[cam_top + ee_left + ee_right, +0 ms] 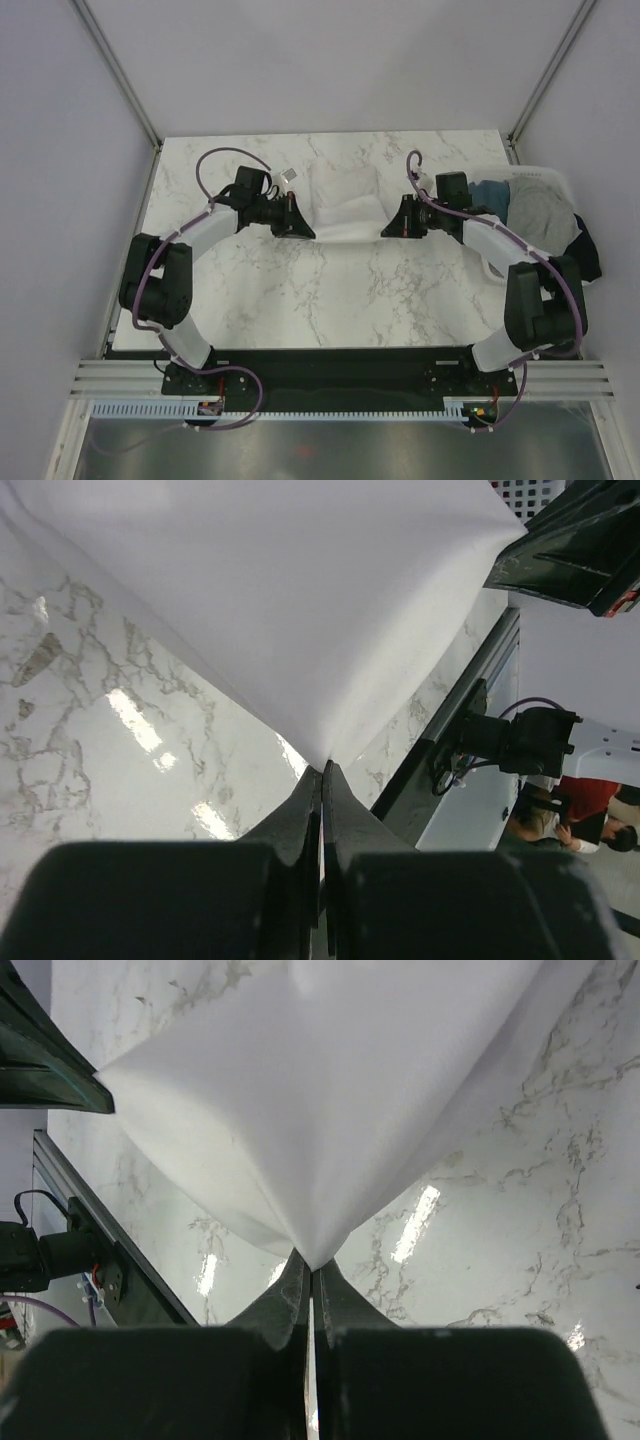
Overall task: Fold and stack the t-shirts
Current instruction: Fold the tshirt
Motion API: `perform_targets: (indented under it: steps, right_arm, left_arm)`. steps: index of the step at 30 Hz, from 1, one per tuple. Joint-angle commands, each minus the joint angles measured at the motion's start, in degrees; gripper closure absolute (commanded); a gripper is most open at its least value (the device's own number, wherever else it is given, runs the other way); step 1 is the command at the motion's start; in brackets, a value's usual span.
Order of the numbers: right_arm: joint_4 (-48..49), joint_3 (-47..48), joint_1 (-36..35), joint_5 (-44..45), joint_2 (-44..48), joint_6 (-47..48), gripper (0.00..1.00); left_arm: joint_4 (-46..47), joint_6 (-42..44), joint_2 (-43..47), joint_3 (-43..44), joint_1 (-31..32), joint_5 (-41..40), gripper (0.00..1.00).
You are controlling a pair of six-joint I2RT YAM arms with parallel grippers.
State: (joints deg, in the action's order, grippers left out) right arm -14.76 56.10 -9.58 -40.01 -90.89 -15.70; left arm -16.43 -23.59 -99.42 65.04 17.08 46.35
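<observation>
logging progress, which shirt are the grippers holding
The white t-shirt, pinched by left gripper and right gripper; the grey t-shirt, teal t-shirt and black t-shirt lie untouched at the bin.

Two arms are recorded, both mounted on a black base plate point(340, 372). The left arm point(205, 228) and right arm point(495, 240) are each built of white shell links joined by black cylindrical joint housings, and the bulkiest housings are those nearest the base plate. A purple cable point(230, 150) is routed along each arm from the base plate to the wrist. The left end effector point(308, 232) and right end effector point(385, 232), farthest from the base plate, are matt black, each with two thin tapered fingers point(300, 810).
</observation>
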Motion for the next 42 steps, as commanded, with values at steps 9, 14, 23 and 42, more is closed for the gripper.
perform_targets:
  steps: [9,14,23,42]
  right_arm:
    - [-2.46,-0.99,-1.22,-1.12,13.37,-1.70,1.00]
    - [-2.72,-0.20,-1.23,0.28,11.45,1.02,1.00]
    - [-1.59,9.20,-1.23,1.33,-1.82,3.92,1.00]
    - [5.10,43.19,0.79,4.68,-33.98,1.56,1.00]
  left_arm:
    - [-0.10,-0.76,11.87,0.09,5.24,-4.68,0.98]
    - [-0.98,0.66,9.34,3.34,4.63,-5.92,0.98]
    - [-1.67,0.92,-1.03,9.93,2.43,-5.74,0.98]
    - [-6.95,4.70,-25.47,38.85,-2.14,-11.72,0.98]
